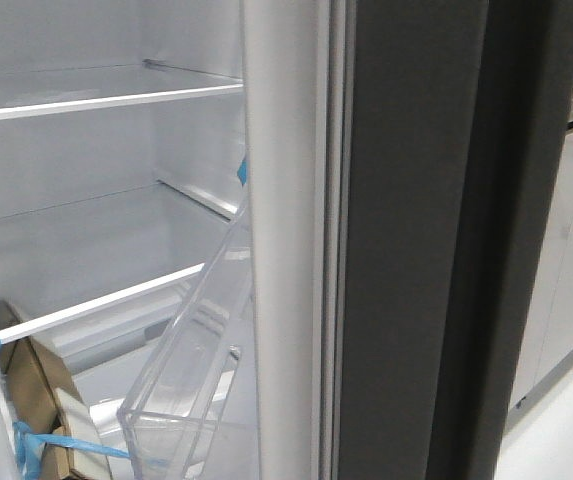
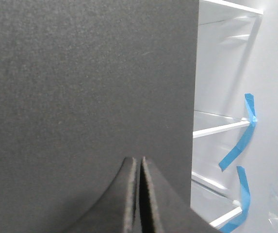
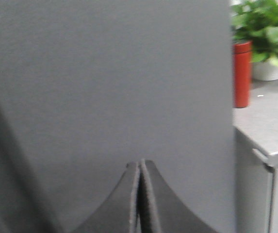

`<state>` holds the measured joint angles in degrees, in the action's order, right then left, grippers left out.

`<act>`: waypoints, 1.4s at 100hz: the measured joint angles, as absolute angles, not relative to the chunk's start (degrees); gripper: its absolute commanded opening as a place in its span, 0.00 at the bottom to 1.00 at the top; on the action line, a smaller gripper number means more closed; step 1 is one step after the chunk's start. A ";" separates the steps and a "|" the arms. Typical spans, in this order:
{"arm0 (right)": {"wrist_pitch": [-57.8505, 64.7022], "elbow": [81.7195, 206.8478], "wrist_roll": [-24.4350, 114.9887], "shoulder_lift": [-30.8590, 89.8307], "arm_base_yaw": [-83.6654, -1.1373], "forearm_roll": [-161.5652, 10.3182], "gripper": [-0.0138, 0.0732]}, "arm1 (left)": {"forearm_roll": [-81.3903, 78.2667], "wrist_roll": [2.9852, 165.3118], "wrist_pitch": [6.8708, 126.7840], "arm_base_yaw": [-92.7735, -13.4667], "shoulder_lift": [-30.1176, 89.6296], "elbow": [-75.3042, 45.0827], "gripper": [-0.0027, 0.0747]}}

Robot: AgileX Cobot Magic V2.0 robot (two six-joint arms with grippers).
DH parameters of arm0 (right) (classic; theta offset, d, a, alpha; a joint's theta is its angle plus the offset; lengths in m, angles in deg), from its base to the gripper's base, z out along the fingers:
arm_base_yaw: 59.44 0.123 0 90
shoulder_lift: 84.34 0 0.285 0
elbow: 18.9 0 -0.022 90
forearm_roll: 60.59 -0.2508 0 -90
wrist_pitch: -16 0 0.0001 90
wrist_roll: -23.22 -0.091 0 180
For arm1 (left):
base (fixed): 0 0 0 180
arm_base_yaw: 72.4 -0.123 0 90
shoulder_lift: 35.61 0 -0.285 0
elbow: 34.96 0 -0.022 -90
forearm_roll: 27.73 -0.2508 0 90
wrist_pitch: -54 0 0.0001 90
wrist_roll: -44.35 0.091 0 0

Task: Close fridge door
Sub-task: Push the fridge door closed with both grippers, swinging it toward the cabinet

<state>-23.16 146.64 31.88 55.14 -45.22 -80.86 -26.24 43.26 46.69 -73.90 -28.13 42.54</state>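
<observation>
Fridge door (image 1: 406,250) stands ajar and edge-on in the front view, its long axis vertical: the matte dark grey outer face is to the right, the white inner side with its pale gasket (image 1: 328,240) and a clear plastic bin (image 1: 191,370) to the left, toward the white shelves (image 1: 101,100) of the open fridge interior. Neither arm shows in that view. In each wrist view the dark outer face fills most of the frame straight ahead of the fingers, very near; whether either gripper touches it I cannot tell. The left gripper (image 2: 139,194) has its two fingers pressed together with nothing between them, and past the door's free edge on that side lie the shelves and strips of blue tape (image 2: 243,136). The right gripper (image 3: 139,194) is likewise closed and empty, with a grey counter (image 3: 269,126), a red cylinder (image 3: 242,73) and a potted plant (image 3: 265,29) beyond the panel. Both arms seem about equally close, so I judge a push square onto the outer face, toward the interior, is what swings the door shut
</observation>
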 measured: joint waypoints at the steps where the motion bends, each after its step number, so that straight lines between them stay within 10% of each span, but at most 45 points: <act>1: -23.16 146.74 31.89 54.88 -44.77 -80.86 0.11 | -26.24 43.26 46.69 -73.90 -28.13 42.54 0.01; 140: -26.33 168.43 56.03 23.58 -34.63 -105.26 0.11 | -26.24 43.26 46.69 -73.90 -28.13 42.54 0.01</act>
